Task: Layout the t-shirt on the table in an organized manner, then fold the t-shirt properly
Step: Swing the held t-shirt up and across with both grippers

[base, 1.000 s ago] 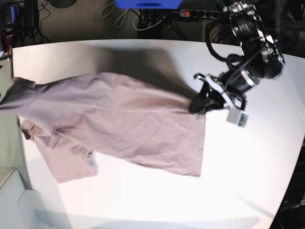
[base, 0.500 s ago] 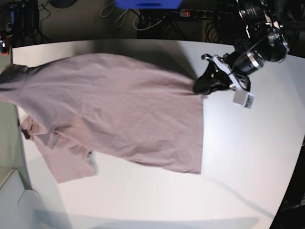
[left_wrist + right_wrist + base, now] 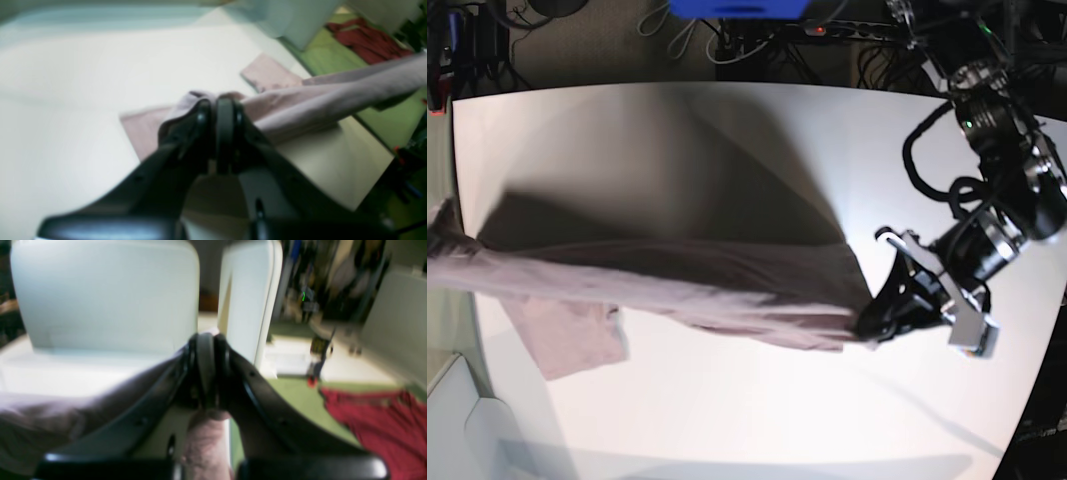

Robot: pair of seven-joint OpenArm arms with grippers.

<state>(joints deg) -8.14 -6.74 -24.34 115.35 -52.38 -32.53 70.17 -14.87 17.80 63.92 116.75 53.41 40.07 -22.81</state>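
Apparently the t-shirt (image 3: 677,275) stretches taut between both clamped end effectors.

Left end effector (image 3: 870,325) and right end effector (image 3: 208,340), both clamped shut on cloth, 2 arms spread wide apart.

The t-shirt (image 3: 677,285) stretches in a raised band across the middle of the table (image 3: 757,420), blocking passage there; bare white table lies open beyond it and nearer than it
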